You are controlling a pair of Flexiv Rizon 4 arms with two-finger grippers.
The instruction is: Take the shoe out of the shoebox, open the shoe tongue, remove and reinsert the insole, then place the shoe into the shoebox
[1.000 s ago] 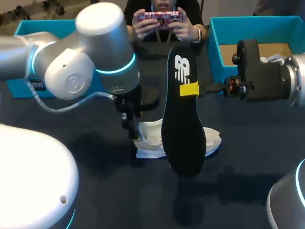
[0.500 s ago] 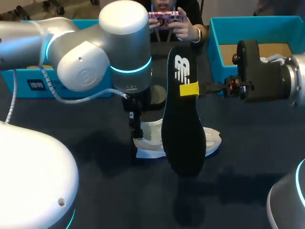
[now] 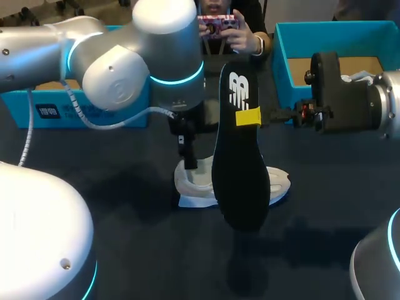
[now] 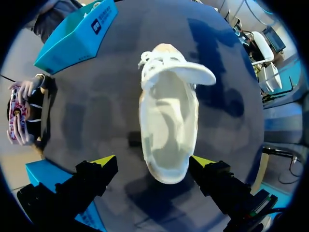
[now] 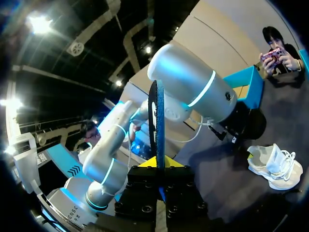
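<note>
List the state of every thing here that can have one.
shoe: upright on the table, tongue pulled open, no insole inside.
insole: out of the shoe, held tilted above the table.
left gripper: open, fingers either side of the shoe's heel.
right gripper: shut on the insole.
shoebox: open.

The left arm [image 3: 119, 62] is built of silver-grey joints ringed in cyan, a pale cable [image 3: 94, 124] looped alongside; the left tool [image 4: 153, 161] is tipped yellow.
</note>
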